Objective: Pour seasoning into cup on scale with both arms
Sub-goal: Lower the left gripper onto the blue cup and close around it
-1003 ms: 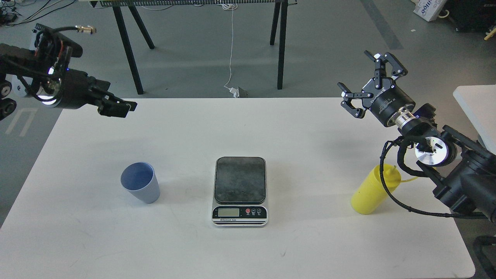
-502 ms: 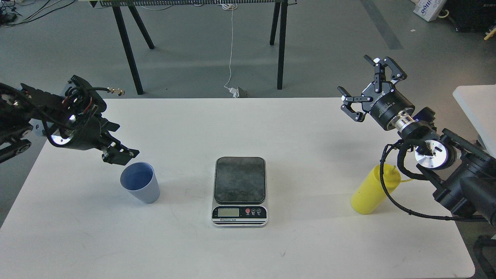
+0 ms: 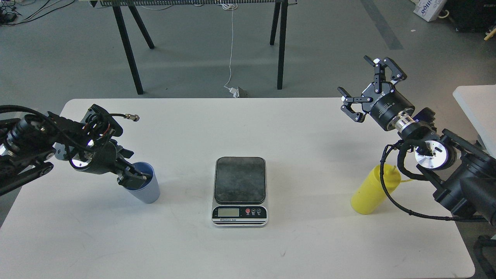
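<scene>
The light blue-grey cup (image 3: 146, 192) stands upright on the white table (image 3: 310, 128), left of the scale (image 3: 240, 180). My left gripper (image 3: 135, 179) is low at the cup's rim, with a dark finger reaching over the blue mouth; its fingers cannot be told apart. The scale's dark plate is bare. The yellow seasoning bottle (image 3: 368, 193) stands at the right, partly behind my right arm's cable. My right gripper (image 3: 366, 88) is open and empty, raised above the table's far right, well above and behind the bottle.
A black-legged table (image 3: 281, 42) stands on the grey floor beyond the far edge, with a white cable (image 3: 231, 50) hanging down. A second white table's corner (image 3: 478, 104) is at the right.
My left arm has swung down and toward me, from above the far left edge to the cup's rim. My right gripper has barely moved. Cup, scale and bottle have not moved.
</scene>
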